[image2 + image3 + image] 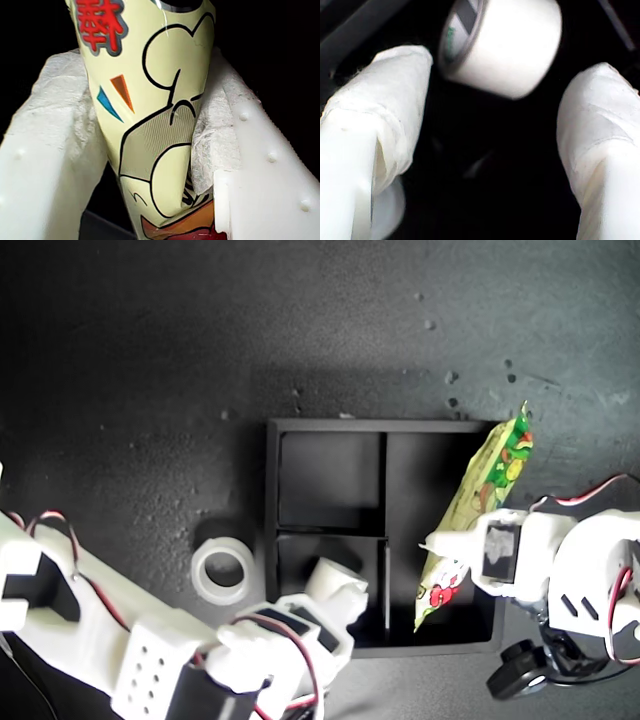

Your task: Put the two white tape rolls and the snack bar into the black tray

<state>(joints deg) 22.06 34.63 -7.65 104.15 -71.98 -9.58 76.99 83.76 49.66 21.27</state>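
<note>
Your dark tabletop (150, 360) fills the exterior view, speckled with pale flecks. The black tray (272, 500) sits just right of centre in that view, with two small compartments on its left side and one long compartment along its right side.

Your first arm (590, 570) reaches in from the exterior view's right. Its first gripper (462, 558) is clamped on the snack bar (480, 502), the padded fingers (65, 135) pressing the wrapper from both sides in the first wrist view. The bar hangs tilted over the tray's long compartment, its upper end jutting past the tray's far right corner in the exterior view; whether its lower end touches the tray floor cannot be told.

Your second arm (130, 640) comes in from the exterior view's lower left. Its second gripper (495, 145) stands spread over the tray's near small compartment, nothing between its fingers. One white tape roll (502, 42) lies on its side in that compartment, just past the fingertips (400, 80).

The other white tape roll (222, 571) lies flat on the tabletop, just beside the tray's left wall in the exterior view.
</note>
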